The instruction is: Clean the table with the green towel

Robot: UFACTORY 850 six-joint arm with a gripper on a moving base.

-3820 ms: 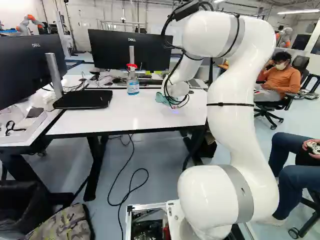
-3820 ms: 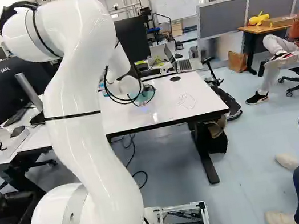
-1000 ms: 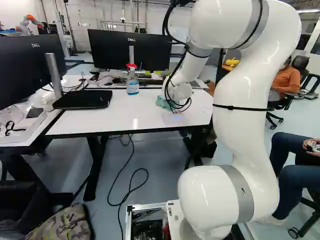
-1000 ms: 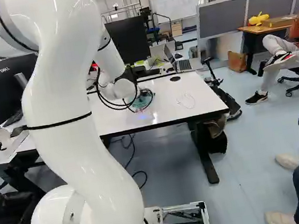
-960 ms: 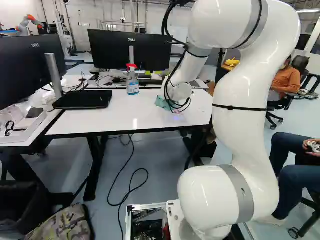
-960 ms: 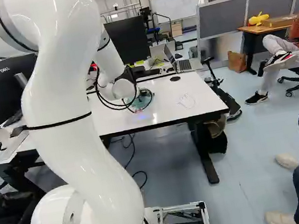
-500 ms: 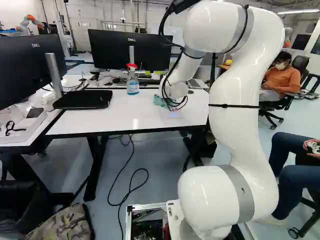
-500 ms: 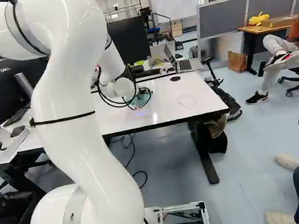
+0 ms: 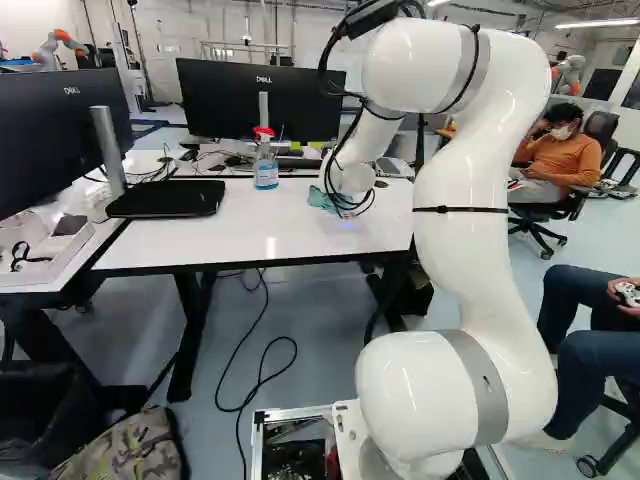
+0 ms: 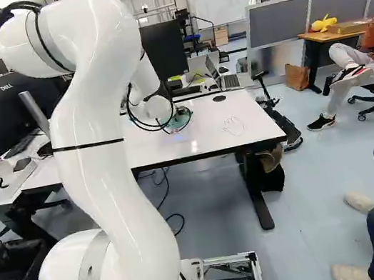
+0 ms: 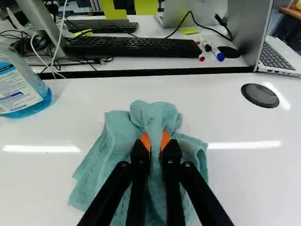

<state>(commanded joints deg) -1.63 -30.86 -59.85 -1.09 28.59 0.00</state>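
In the left base view my gripper is low over the white table, largely hidden by the wrist and cables. The green towel shows beside it, bunched on the tabletop. Seen from the wrist, the gripper has both orange pads pinching a fold of the towel; the rest spreads on the table around and under the fingers. A drawn outline marks the tabletop in the right base view.
A spray bottle with a red top stands left of the towel. Behind are a monitor, a keyboard, markers and a laptop. A round black disc lies on the table. Another robot stands far back.
Over the last second the arm has folded back and its upper bend has swung left in the left base view. The towel has shifted slightly back there with the gripper. The base has stayed put.
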